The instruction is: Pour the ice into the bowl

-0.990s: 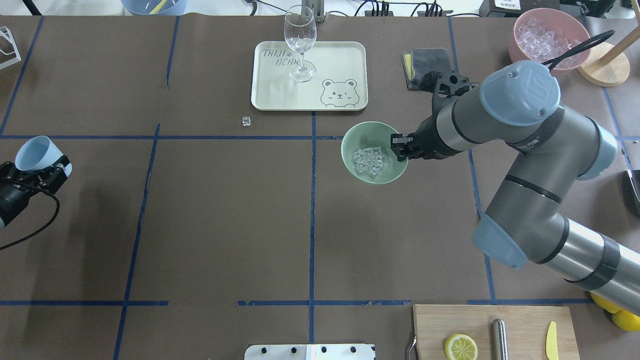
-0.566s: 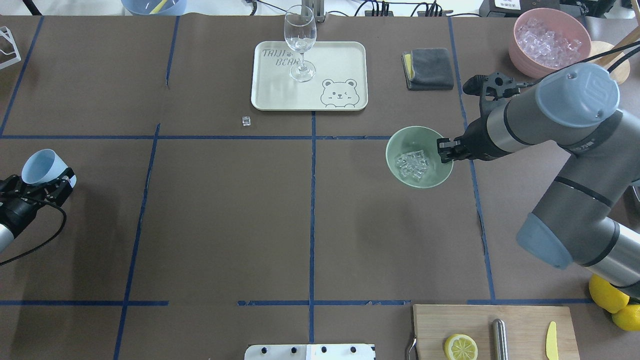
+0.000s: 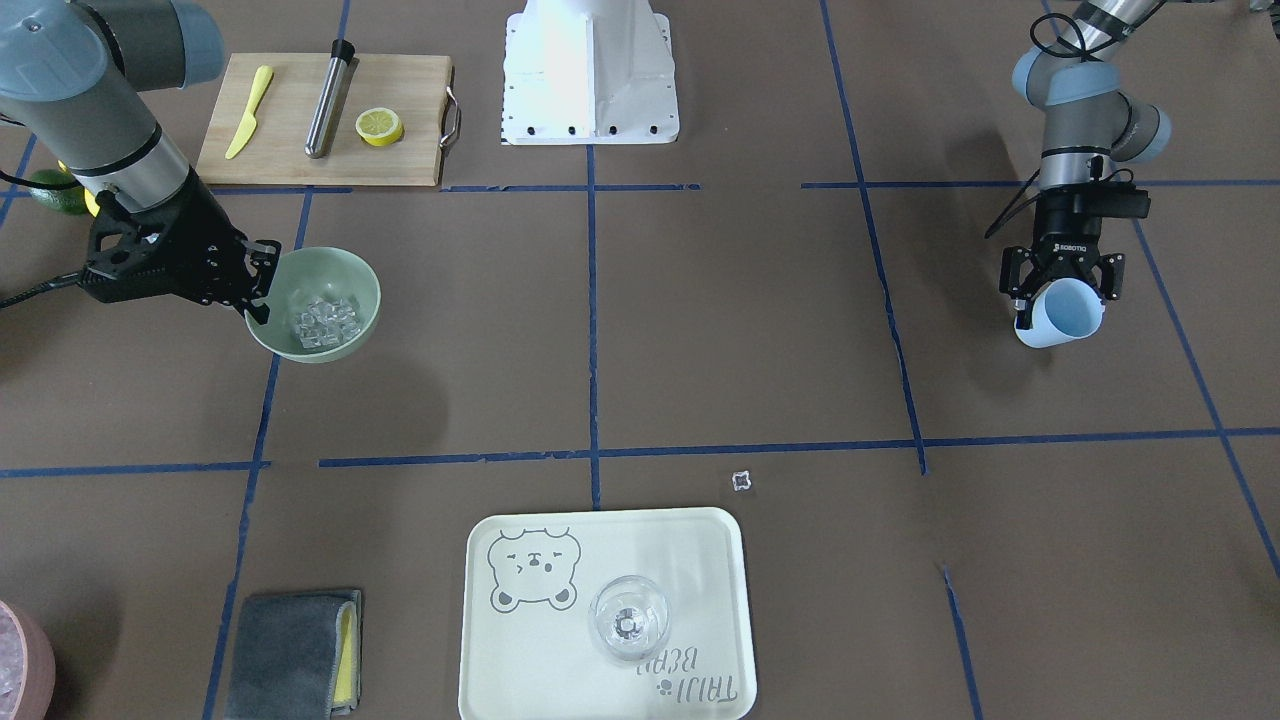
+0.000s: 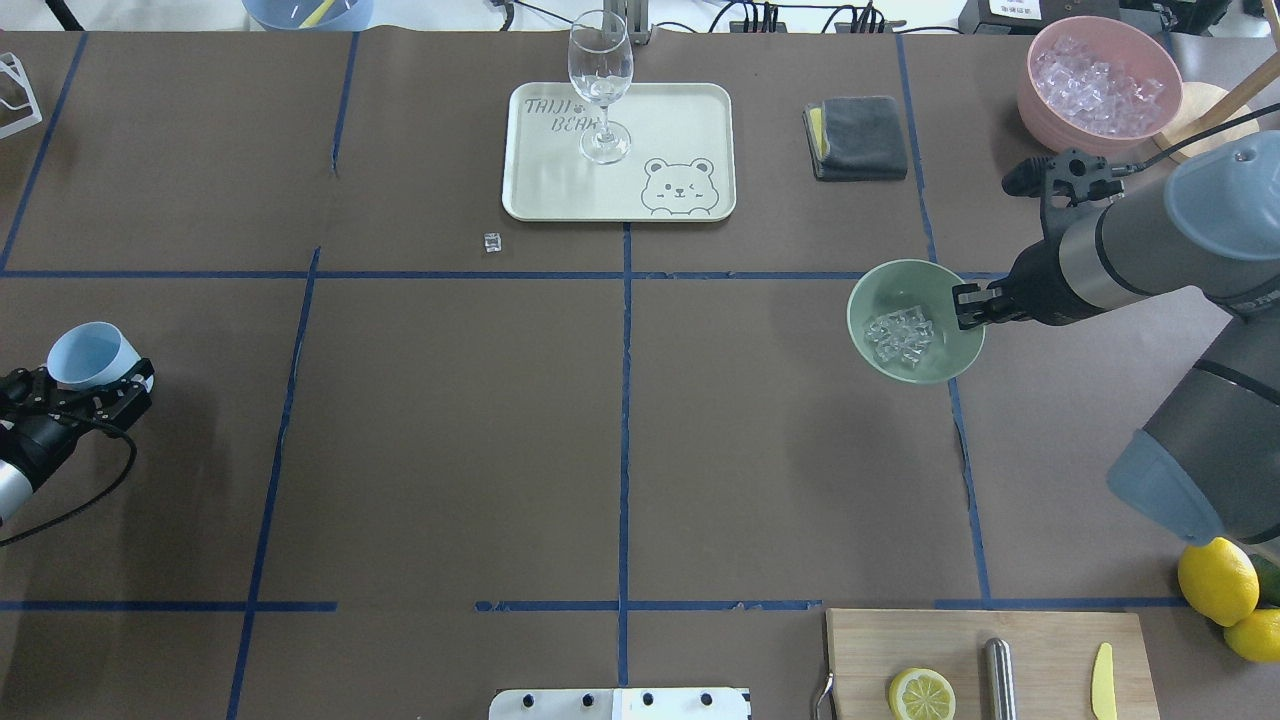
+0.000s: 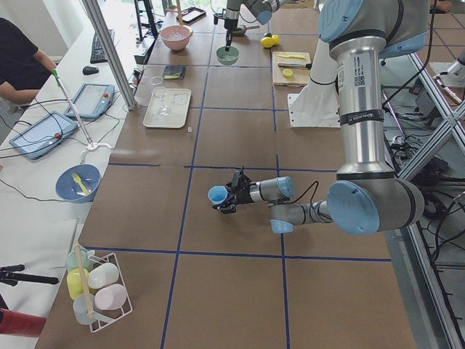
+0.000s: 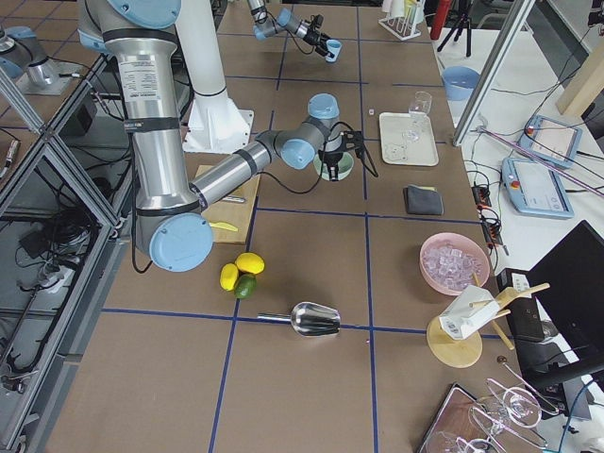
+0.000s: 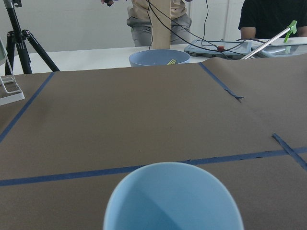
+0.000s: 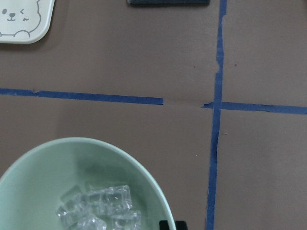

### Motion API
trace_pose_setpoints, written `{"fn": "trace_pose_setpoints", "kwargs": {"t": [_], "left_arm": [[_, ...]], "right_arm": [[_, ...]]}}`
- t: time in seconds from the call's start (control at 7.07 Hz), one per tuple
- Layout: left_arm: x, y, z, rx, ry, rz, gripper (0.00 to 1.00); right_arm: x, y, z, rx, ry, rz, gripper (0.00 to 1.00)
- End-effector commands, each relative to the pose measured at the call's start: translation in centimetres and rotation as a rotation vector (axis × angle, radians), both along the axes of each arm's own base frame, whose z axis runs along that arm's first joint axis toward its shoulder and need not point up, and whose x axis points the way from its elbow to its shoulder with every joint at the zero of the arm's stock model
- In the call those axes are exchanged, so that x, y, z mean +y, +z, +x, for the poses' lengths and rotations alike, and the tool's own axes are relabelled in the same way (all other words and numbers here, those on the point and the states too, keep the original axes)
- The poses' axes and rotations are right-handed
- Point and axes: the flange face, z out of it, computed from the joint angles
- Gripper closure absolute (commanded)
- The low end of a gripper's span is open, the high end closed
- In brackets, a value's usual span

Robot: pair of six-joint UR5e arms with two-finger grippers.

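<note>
Plainly one mint bowl [image 4: 948, 345], one cup [image 4: 85, 353]

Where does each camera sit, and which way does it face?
Front-facing: across the table, facing the robot; arms, base.
Overhead: behind the robot, looking down; both arms.
Left: table's left end; left arm nearest.
Right: table's right end; right arm nearest.
Left wrist: forward over the cup; no arm.
Right wrist: down into the bowl; a fingertip.
Overhead and front-facing share bowl, ice, tray.
</note>
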Motion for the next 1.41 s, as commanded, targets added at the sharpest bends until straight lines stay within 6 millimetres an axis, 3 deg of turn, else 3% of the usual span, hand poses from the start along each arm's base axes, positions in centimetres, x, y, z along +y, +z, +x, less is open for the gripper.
{"fn": "trace_pose_setpoints", "kwargs": {"t": [0.0,0.42,0.71,0.99,1.27], "left_arm": [[0.7,0.8,-1.2,-0.021,0.016,-0.006,0.00],[2.8,-3.7,-4.9,0.007,0.106,0.023,0.00],[2.8,-4.6,-5.6,0.000,0.105,0.039,0.00],[3.4,-8.1,-7.1,-0.045,0.127,0.105,0.00],[2.7,-8.9,-8.0,-0.050,0.147,0.112,0.00]], "right_arm": [[-0.3,1.5,2.3,0.010,-0.017,-0.001,1.00],[-0.6,4.6,6.8,0.047,-0.052,0.031,1.00],[-0.3,5.6,7.4,0.058,-0.054,0.018,1.00],[3.4,11.5,10.5,0.042,-0.056,0.064,1.00],[4.2,15.6,11.9,0.069,-0.048,0.039,1.00]]}}
